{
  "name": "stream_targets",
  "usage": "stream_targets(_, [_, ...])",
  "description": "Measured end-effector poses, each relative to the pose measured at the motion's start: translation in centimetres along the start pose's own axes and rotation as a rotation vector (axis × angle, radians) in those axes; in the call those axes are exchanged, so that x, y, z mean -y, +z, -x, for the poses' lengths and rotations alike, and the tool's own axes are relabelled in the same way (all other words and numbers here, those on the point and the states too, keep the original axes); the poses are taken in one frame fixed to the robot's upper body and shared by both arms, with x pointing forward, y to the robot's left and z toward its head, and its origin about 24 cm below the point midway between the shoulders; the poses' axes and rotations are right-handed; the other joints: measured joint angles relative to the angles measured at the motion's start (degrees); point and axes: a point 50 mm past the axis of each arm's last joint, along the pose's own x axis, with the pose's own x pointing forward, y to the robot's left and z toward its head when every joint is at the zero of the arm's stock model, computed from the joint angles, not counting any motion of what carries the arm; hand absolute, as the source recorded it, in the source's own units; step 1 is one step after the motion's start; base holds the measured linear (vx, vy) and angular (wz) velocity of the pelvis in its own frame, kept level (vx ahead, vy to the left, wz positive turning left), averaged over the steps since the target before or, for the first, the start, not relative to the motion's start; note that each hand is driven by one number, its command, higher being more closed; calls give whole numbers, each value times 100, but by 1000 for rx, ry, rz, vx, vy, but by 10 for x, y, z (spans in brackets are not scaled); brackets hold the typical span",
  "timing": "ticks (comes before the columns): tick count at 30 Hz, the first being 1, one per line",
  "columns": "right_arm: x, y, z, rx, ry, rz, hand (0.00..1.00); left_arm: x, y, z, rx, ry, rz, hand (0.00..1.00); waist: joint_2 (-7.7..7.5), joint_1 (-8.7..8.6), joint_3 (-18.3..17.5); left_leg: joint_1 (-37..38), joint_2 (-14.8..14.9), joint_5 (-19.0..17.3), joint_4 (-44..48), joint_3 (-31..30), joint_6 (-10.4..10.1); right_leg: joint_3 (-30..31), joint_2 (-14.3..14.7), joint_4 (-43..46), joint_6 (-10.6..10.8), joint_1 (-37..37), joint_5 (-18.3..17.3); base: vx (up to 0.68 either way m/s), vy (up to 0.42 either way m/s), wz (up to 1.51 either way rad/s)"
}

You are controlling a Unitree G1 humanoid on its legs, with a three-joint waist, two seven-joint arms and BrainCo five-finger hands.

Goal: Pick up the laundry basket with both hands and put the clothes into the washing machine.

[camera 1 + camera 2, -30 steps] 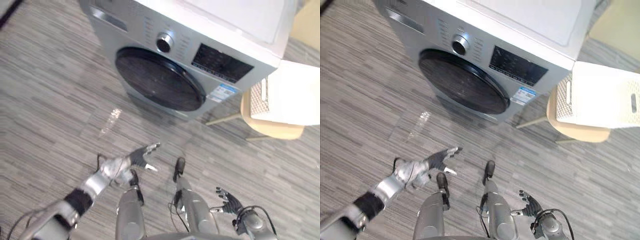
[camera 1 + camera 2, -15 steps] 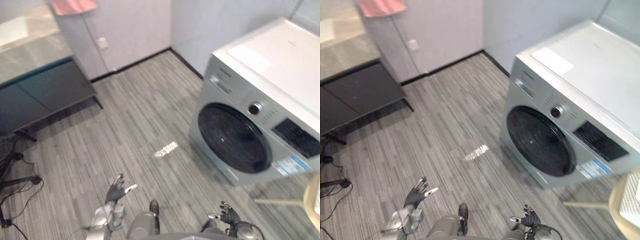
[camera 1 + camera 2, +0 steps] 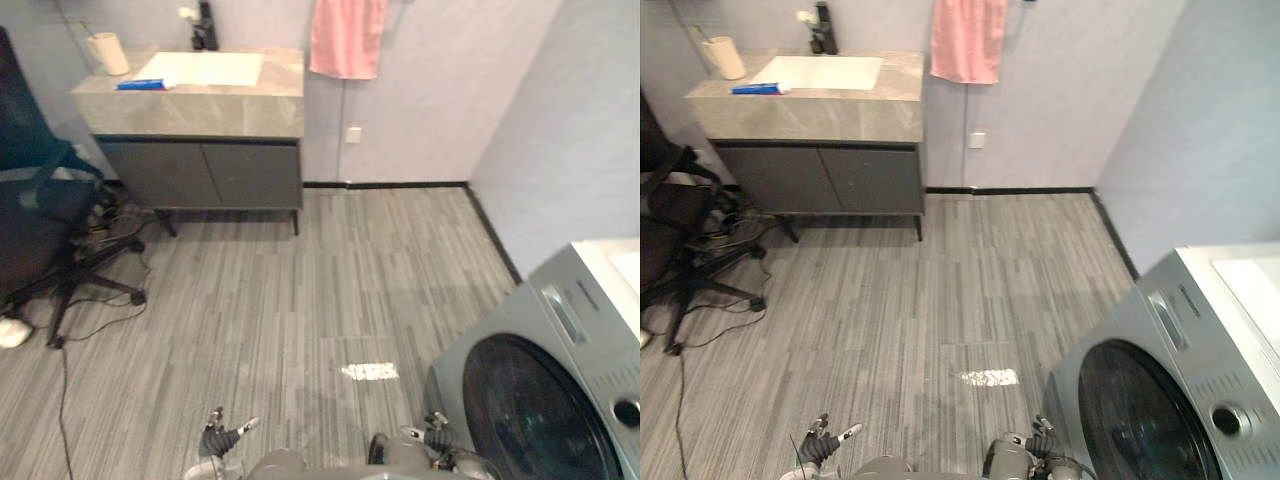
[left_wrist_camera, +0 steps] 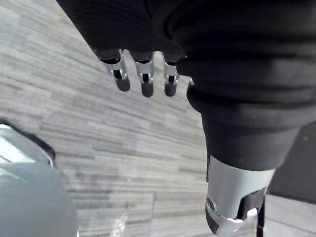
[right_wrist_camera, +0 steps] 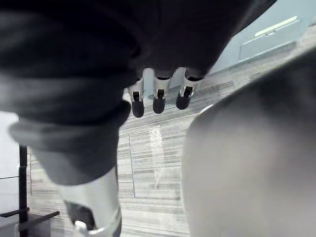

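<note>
The silver washing machine (image 3: pixel 560 370) stands at the right, its round dark door (image 3: pixel 530 415) closed. My left hand (image 3: pixel 220 438) shows at the bottom edge, fingers spread and holding nothing. My right hand (image 3: pixel 432 437) shows low down just left of the machine's front, fingers relaxed and empty. In the left wrist view the left hand's fingers (image 4: pixel 143 79) hang straight over the striped floor. In the right wrist view the right hand's fingers (image 5: pixel 158 96) are straight too, over the same floor.
A dark vanity cabinet (image 3: pixel 205 165) with a stone top and white sink (image 3: pixel 200 68) stands at the far wall. A pink towel (image 3: pixel 345 35) hangs beside it. A black office chair (image 3: pixel 45 215) with cables on the floor is at the left.
The camera has swung left and up: the washing machine has slid to the right edge and the vanity, towel and chair have come into view. Both hands stay low and empty.
</note>
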Motion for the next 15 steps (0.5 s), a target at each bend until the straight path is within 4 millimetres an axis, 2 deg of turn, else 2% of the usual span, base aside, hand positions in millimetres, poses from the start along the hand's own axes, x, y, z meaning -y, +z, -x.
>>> stream_targets(1, [2,-1,0,-6,-5,0,0,1,-1,0,-4,1,11,0,57,-28,-23,-79,122,58,254,76,-92,-247,65,-83,-54,166,-121,302,-229,94])
stream_targets(2, [2,-2,0,-12,-3,2,0,5,2,-1,3,5,42,0,100,-35,5,-318,231,86,953,196,-147,-509,158,-219,-165,464,-165,344,-263,105])
stream_targets(3, [1,-3,0,-16,-1,4,0,9,5,-2,9,3,61,0,58,-19,43,-552,332,180,1598,353,-311,-711,240,-322,-217,720,-204,254,-195,86])
stream_targets(4, [0,-4,1,-19,5,7,0,10,8,-3,15,6,76,0,95,14,52,-810,491,348,2182,622,-575,-864,331,-417,-285,994,-245,294,-210,71])
stream_targets(5, [-4,-5,1,-20,19,22,0,9,10,-3,22,11,86,0,12,13,96,-1067,813,446,2753,1105,-699,-1033,459,-601,-357,1296,-297,233,-148,58])
stream_targets(6, [-5,-5,1,-20,24,26,0,9,11,-4,27,11,86,0,35,18,100,-1178,981,392,2942,1361,-611,-1092,516,-711,-379,1427,-310,229,-117,55])
stream_targets(7, [-8,-4,0,-20,28,20,0,10,13,-4,34,9,89,0,-47,17,98,-1432,1223,249,3138,1793,-411,-1203,583,-918,-380,1630,-310,202,-61,43])
stream_targets(8, [-9,-4,0,-22,31,10,0,10,15,-4,41,11,96,0,-71,14,98,-1577,1315,168,3130,2048,-312,-1268,582,-1038,-378,1716,-309,201,-35,44])
stream_targets(9, [-11,-1,-1,-13,31,-4,0,10,19,-5,53,10,100,0,-39,20,143,-1664,1391,118,2831,2345,-230,-1298,566,-1153,-349,1846,-289,149,15,27])
stream_targets(10, [-10,0,-2,-12,29,-5,0,11,20,-6,57,8,100,0,-88,26,196,-1685,1392,115,2582,2453,-223,-1320,542,-1201,-336,1899,-281,150,76,22])
stream_targets(12, [-10,4,-3,-2,20,-18,0,12,21,-6,57,6,100,0,-15,33,257,-1698,1356,188,1258,2780,-215,-1356,454,-1315,-274,2091,-263,222,189,15])
stream_targets(13, [-9,4,-3,-1,10,-22,0,12,19,-6,51,7,102,0,14,38,241,-1699,1357,495,842,2794,-131,-1338,450,-1317,-162,2107,-273,265,272,9])
stream_targets(14, [-12,1,-2,-14,5,-46,0,12,20,-6,55,14,112,0,-84,111,194,-1521,1126,1078,575,2899,83,-1162,310,-1378,38,2160,-342,235,233,9])
stream_targets(15, [-16,0,-2,-17,15,-54,0,10,21,-7,62,21,108,0,-144,128,204,-1478,1020,1075,468,2946,109,-1055,235,-1439,45,2169,-315,260,222,14])
